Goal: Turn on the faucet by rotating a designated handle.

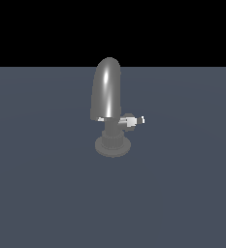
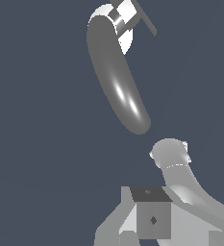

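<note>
The faucet [image 1: 107, 92] stands upright on the flat grey-blue floor, with its glossy bullet-shaped spout above a short neck and a round ribbed base [image 1: 113, 146]. The handle [image 1: 132, 121] is a small knob with a white-tipped lever pointing from the neck to the exterior view's right. The robot does not show in the exterior view. In the wrist view the spout [image 2: 118, 81] is seen from above and at a distance, and the handle [image 2: 125, 13] sits at its far end. A grey blocky robot part [image 2: 152, 218] fills the picture's edge. I cannot make out the jaws.
The floor [image 1: 41, 193] is a flat grey-blue plane around the faucet. A curved grey robot link [image 2: 178, 168] shows in the wrist view beside the blocky part, apart from the spout.
</note>
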`<state>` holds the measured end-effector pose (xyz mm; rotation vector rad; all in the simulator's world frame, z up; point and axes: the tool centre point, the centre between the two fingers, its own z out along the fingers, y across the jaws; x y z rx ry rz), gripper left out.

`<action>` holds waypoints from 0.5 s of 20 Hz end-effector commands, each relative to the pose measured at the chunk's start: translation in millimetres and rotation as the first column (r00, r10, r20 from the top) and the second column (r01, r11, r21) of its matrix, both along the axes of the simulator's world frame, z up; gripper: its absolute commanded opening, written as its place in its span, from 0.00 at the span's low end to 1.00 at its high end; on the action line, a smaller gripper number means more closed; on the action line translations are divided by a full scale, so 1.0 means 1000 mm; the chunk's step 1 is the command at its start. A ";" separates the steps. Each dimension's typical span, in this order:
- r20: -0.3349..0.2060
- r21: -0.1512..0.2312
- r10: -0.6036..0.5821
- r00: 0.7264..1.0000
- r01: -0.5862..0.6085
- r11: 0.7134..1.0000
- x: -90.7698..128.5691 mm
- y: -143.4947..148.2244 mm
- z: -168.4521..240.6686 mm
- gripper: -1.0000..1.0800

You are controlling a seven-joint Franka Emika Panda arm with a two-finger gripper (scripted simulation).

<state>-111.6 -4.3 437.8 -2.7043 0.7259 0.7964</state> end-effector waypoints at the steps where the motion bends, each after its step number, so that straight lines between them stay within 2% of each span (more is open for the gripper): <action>1: -0.050 0.021 -0.045 0.998 0.046 0.999 0.012 -0.003 -0.007 0.00; 6: -0.154 0.056 -0.132 0.979 0.142 0.988 0.035 -0.010 -0.025 0.00; 10: -0.243 0.078 -0.200 0.949 0.225 0.971 0.052 -0.017 -0.041 0.00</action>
